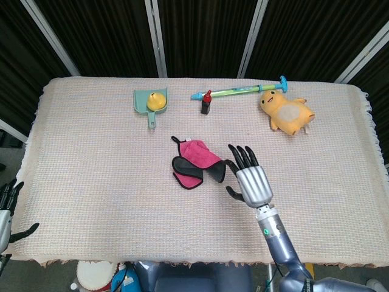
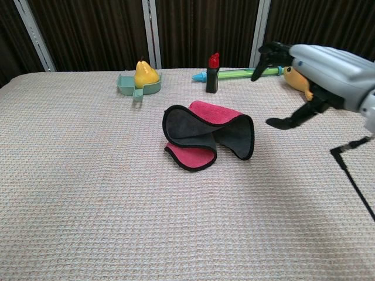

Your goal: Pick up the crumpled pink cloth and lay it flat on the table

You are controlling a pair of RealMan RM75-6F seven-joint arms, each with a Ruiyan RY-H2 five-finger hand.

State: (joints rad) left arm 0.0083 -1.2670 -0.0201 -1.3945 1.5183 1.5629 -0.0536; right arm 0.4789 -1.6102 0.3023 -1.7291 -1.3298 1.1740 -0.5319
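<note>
The crumpled pink cloth [image 1: 196,162] with a dark grey underside and black trim lies folded over itself at the table's middle; the chest view shows the pink cloth [image 2: 208,136] as a loose loop. My right hand [image 1: 250,177] hovers just right of it, fingers spread, holding nothing. In the chest view the right hand [image 2: 319,73] is raised above the table, right of the cloth and apart from it. My left hand [image 1: 6,210] stays open at the table's near left corner, off the edge.
A teal dustpan [image 1: 149,102] with a yellow pear in it lies at the back left. A small red-capped bottle [image 1: 206,103], a green and blue stick [image 1: 240,90] and a yellow plush toy [image 1: 287,111] lie along the back right. A woven mat [image 1: 91,164] covers the table.
</note>
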